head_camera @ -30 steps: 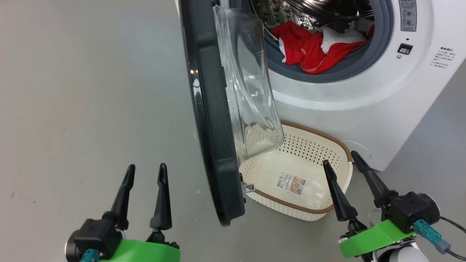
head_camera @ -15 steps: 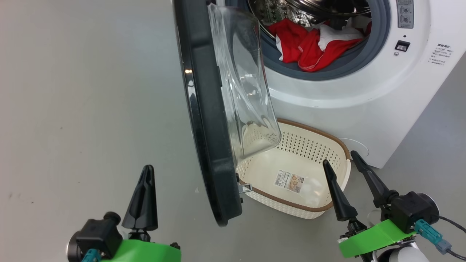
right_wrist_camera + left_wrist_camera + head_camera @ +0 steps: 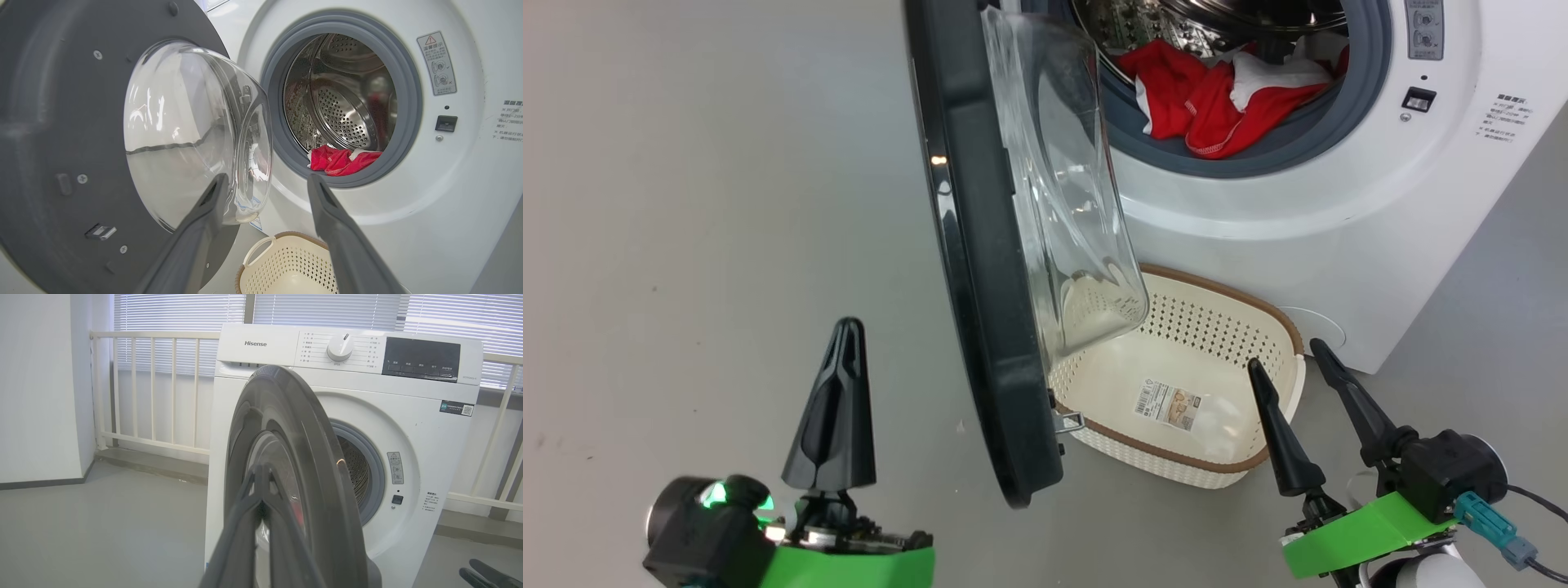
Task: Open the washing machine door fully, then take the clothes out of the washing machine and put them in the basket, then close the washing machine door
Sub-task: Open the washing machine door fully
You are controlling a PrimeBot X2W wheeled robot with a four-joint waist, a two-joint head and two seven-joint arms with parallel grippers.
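Left hand (image 3: 847,325): fingers pressed together, empty, near washing machine door (image 3: 980,310). Right hand (image 3: 1284,354): fingers spread wide, empty, by basket (image 3: 1217,290).

Grey floor (image 3: 703,212) spreads toward nine o'clock in the head view; faint specks (image 3: 539,441) mark it. In the left wrist view a white wall (image 3: 36,388) stands at nine o'clock; a cream railing (image 3: 155,388) fronts bright window blinds (image 3: 179,314) at twelve o'clock.

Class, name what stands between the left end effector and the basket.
In the head view, the washing machine door, swung out and seen edge-on, stands between the left end effector and the basket.
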